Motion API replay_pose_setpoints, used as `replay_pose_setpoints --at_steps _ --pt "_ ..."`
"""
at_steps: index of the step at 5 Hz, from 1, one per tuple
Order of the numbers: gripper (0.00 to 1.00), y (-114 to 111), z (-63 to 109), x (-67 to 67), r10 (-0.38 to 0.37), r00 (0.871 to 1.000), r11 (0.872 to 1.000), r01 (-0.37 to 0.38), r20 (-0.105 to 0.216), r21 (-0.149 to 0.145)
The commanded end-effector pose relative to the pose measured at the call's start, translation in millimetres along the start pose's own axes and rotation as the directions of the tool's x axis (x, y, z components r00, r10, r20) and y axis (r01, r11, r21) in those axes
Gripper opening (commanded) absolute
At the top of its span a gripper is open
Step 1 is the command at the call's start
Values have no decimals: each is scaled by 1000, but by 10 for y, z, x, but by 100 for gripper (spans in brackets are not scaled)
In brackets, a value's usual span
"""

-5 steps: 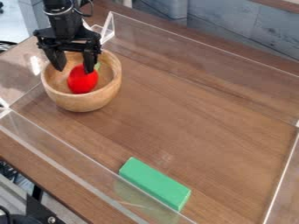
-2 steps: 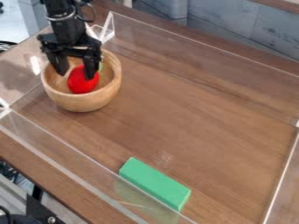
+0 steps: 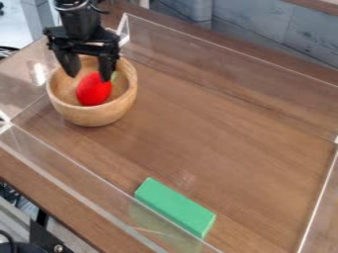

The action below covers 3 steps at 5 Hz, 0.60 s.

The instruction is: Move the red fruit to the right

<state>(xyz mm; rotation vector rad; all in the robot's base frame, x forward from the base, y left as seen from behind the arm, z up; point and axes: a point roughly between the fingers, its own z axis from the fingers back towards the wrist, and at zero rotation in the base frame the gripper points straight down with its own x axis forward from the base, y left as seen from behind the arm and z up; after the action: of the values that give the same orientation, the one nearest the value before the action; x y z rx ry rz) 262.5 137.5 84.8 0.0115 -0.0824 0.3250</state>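
**Red fruit in the bowl, claw spread above it**

The fruit lies inside the wooden bowl at the tray's far left. It looks small, light and rounded, likely smooth plastic that could slip; a pinch across its widest middle seems safest. The gripper hangs just over it, pointing down, jaws wide apart and grasping nothing. The bowl's wall rings the fruit, so it probably needs a straight lift before going right. The clear tray is bare wood to the right; a green block lies near the front edge, well apart
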Motion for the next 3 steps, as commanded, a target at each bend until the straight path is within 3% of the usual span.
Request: replay_pose_setpoints --at_steps 1,2,3 --pt "100 -68 239 46 -5 998 1000 4 58 17" --pt "100 -96 310 61 -2 998 1000 1 64 20" --pt "100 -53 331 40 91 994 995 -93 67 34"
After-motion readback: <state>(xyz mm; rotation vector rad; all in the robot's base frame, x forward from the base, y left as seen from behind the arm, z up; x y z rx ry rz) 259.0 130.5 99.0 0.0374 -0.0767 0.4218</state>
